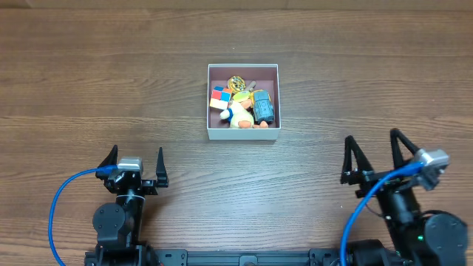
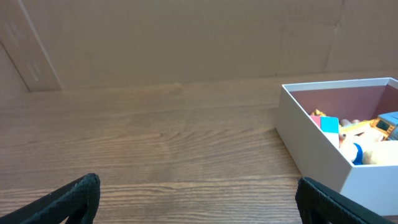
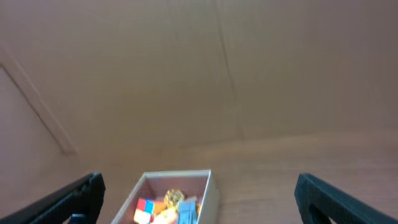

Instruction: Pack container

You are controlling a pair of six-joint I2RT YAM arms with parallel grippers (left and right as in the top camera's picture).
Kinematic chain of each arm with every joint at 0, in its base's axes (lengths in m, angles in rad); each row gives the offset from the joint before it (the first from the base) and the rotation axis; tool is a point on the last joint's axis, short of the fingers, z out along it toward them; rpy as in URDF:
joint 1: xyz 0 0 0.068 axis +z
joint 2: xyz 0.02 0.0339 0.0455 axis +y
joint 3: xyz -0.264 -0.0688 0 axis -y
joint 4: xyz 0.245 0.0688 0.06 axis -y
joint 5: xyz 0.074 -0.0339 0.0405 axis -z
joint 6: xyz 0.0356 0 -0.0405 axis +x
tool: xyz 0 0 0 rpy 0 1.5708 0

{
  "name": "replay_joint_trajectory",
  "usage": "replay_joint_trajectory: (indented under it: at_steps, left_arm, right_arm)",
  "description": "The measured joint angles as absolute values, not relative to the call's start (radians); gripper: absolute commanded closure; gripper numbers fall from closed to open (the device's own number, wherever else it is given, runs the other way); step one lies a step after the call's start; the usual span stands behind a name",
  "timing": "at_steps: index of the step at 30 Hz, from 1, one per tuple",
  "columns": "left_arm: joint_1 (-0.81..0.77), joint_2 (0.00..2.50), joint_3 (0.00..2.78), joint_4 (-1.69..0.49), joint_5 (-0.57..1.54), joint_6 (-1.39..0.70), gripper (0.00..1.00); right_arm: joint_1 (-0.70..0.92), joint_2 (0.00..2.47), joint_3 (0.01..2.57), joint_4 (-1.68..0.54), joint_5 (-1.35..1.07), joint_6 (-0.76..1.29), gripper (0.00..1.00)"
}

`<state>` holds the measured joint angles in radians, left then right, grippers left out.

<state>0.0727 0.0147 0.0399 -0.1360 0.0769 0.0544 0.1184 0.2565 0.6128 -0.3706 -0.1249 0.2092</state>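
The container sits mid table, toys inside and none loose outside, so packing looks done. Left gripper and right gripper stand wide and empty, well apart from it. No further grasp seems called for.

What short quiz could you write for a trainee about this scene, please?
1. True or false: the left gripper and the right gripper both stand open, holding nothing.
2. Relative to the container, the toys lie: A. beside it; B. inside it; C. under it.
3. Fill in: in the overhead view, the multicoloured cube lies on the container's ___ side, the blue toy on its right.
Key: 1 true; 2 B; 3 left.
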Motion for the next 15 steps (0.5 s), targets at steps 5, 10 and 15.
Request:
replay_joint_trajectory:
  at_steps: [5, 10, 15]
  left_arm:
    - [0.073, 0.015, 0.040, -0.135, 0.076, 0.054, 0.00]
    - [0.073, 0.015, 0.040, -0.135, 0.076, 0.054, 0.00]
    - [0.073, 0.015, 0.040, -0.135, 0.076, 0.054, 0.00]
  right_arm:
    - [0.118, 0.192, 0.397, -0.096, -0.139, 0.208, 0.00]
    - [0.118, 0.178, 0.292, -0.006, -0.140, 0.209, 0.00]
    - [0.113, 0.138, 0.237, 0.034, -0.122, 0.209, 0.00]
